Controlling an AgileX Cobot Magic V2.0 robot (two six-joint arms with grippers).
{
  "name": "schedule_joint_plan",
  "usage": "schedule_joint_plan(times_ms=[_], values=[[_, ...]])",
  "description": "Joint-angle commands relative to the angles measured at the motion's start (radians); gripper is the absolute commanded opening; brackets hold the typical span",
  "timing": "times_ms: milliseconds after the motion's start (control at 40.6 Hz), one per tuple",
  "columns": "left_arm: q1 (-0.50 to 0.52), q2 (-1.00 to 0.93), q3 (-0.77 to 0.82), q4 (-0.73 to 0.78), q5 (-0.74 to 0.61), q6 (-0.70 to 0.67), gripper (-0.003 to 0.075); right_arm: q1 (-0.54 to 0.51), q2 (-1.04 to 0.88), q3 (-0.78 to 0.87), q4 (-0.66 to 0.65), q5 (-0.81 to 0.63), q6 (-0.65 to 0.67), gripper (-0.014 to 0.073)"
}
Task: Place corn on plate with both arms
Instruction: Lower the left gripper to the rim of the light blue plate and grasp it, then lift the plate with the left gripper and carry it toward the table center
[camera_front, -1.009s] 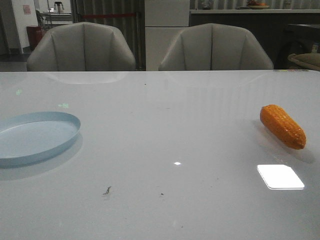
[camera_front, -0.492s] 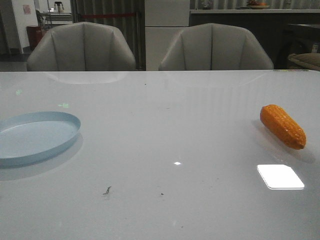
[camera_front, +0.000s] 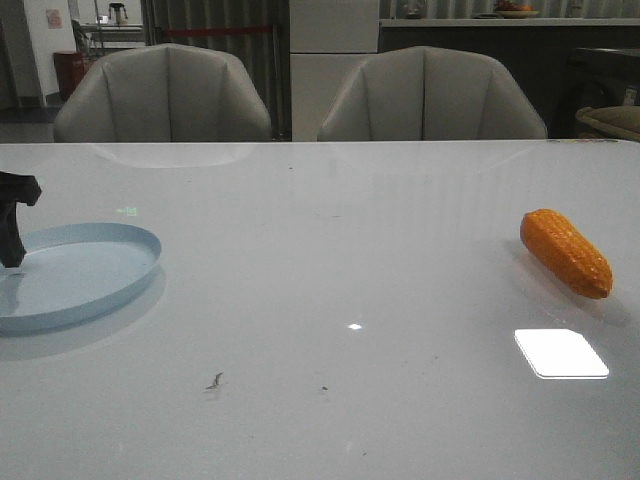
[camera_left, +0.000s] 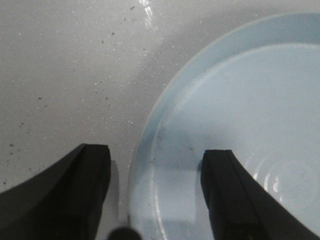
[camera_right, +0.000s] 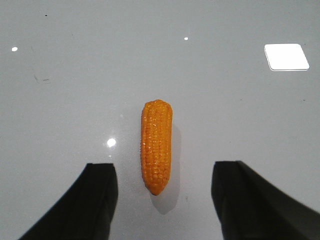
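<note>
The orange corn lies on the white table at the right, and in the right wrist view it lies between my open fingers, a little ahead of them. My right gripper is open, above the corn, not touching it; it is out of the front view. The pale blue plate sits at the left. My left gripper shows partly at the left edge over the plate's near-left rim. In the left wrist view it is open, straddling the plate's rim, one finger outside, one over the plate.
Two grey chairs stand behind the table's far edge. A bright light reflection lies on the table near the corn. Small dark specks mark the table's front middle.
My left gripper has come into the front view at the left edge, over the plate. The corn and plate have not moved.
</note>
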Motion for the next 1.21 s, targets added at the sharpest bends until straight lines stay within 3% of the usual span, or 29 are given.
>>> schedule_joint_plan(times_ms=[0,148,295,443,615,911,1182], values=[[0.001,-0.037,-0.034,-0.009,-0.030,0.000,0.0461,0.003,-0.008,-0.032,-0.011,-0.068,-0.004,0.0520],[0.001,-0.024,-0.034,-0.009,-0.032,0.000,0.0458,0.003,-0.008,-0.032,-0.011,-0.068,-0.004,0.0520],[0.001,0.006,-0.034,-0.009,-0.030,0.000,0.0389,0.003,-0.008,-0.032,-0.011,-0.068,-0.004,0.0520],[0.001,0.020,-0.034,-0.009,-0.020,0.000,0.0280,0.003,-0.008,-0.032,-0.011,-0.068,-0.004,0.0520],[0.001,0.020,-0.034,-0.009,-0.024,0.000,0.0085,0.003,-0.008,-0.032,-0.011,-0.068,-0.004,0.0520],[0.001,0.020,-0.160,-0.017,0.103,0.000,0.0094,0.003,-0.008,-0.032,-0.011,-0.068,-0.004,0.0520],[0.001,0.020,-0.404,-0.191,0.307,0.000,0.0094,0.003,-0.008,-0.032,-0.011,-0.068,-0.004,0.0520]])
